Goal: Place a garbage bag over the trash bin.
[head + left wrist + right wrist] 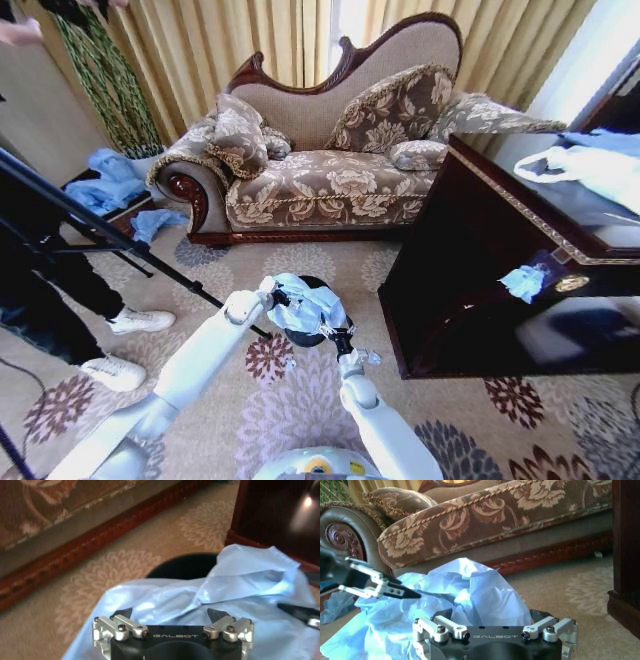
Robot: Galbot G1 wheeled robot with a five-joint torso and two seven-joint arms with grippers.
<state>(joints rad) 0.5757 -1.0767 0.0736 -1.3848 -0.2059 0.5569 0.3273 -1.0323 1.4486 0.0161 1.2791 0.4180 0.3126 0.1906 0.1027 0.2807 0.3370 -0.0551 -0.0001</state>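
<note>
A carved floral sofa (330,150) stands against gold curtains (230,45) at the back of the room, with a dark wooden cabinet (500,260) to its right. A beige carpet (300,400) with floral medallions covers the floor. On it, in front of the sofa, stands the trash bin (312,336), its black rim (185,565) showing beside the crumpled garbage bag (303,308) that lies draped over its top. The left pincer (171,614) is spread wide just above the bag, gripping nothing; the right pincer (492,614) is likewise released at the bag's near side.
</note>
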